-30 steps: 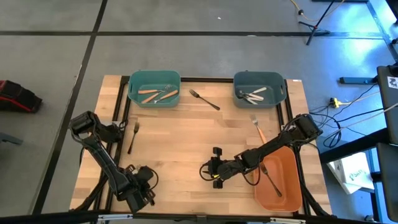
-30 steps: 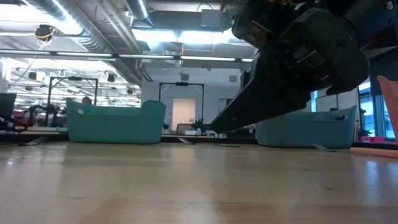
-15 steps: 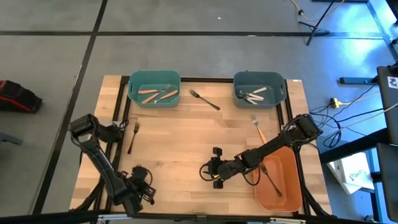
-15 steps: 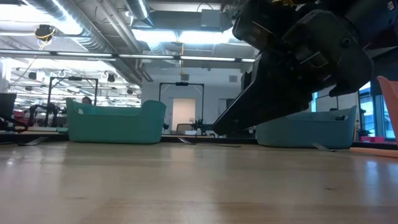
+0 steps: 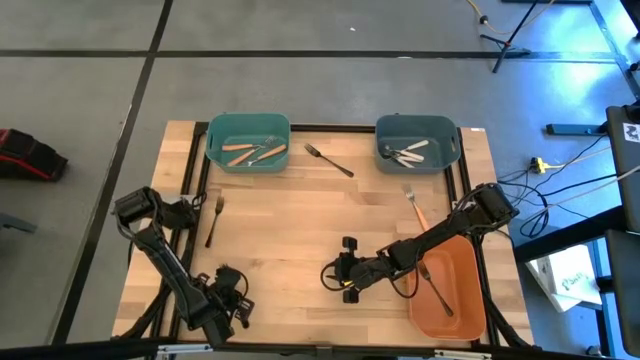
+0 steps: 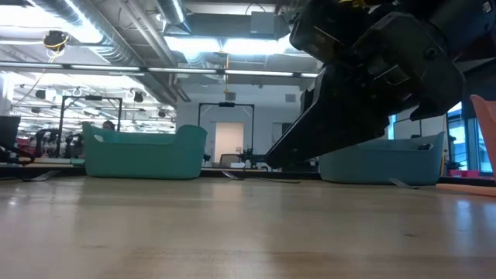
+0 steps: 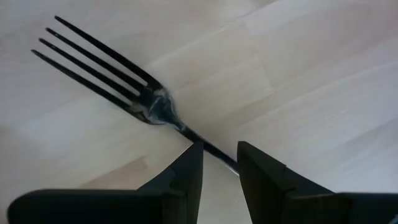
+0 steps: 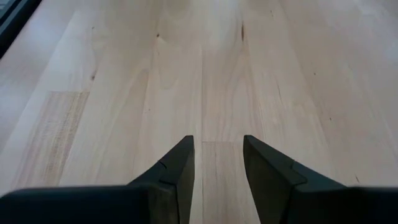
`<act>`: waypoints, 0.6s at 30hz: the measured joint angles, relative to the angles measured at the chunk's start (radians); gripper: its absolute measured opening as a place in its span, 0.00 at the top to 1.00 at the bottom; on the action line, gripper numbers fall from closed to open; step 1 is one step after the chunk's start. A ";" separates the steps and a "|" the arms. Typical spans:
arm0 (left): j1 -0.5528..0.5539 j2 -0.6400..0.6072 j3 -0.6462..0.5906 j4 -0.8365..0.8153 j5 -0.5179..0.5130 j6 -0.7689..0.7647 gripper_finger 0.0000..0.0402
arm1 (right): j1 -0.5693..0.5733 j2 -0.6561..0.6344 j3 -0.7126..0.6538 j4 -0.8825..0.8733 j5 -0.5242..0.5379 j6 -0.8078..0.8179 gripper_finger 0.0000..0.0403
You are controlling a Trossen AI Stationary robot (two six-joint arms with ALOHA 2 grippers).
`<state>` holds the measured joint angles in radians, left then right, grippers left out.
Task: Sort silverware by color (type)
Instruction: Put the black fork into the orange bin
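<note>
Since a second ago the left arm has pulled slightly toward the near-left corner; right arm unchanged. The left gripper (image 5: 232,300) sits low at the near-left of the wood table (image 5: 300,215), jaws narrowly apart astride the handle of a dark fork (image 7: 118,87); whether they grip it cannot be told. The right gripper (image 5: 345,272) hovers near-centre, jaws slightly apart, empty. Farther: orange bin (image 5: 450,290) with a fork, loose forks, two teal bins (image 5: 248,142) with silverware. Open workshop beyond.
</note>
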<state>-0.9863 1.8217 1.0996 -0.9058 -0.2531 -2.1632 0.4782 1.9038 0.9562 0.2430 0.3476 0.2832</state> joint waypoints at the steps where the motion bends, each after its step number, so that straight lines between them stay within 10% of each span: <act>1: 0.000 0.000 0.000 0.000 0.000 -0.001 0.77 | 0.000 0.000 0.000 0.000 0.000 0.000 0.69; 18: 0.002 0.046 -0.015 0.037 0.023 0.068 0.77 | 0.000 0.000 0.000 0.000 0.000 0.000 0.69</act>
<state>-0.9840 1.8673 1.0843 -0.8690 -0.2302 -2.0948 0.4778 1.9038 0.9562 0.2428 0.3481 0.2832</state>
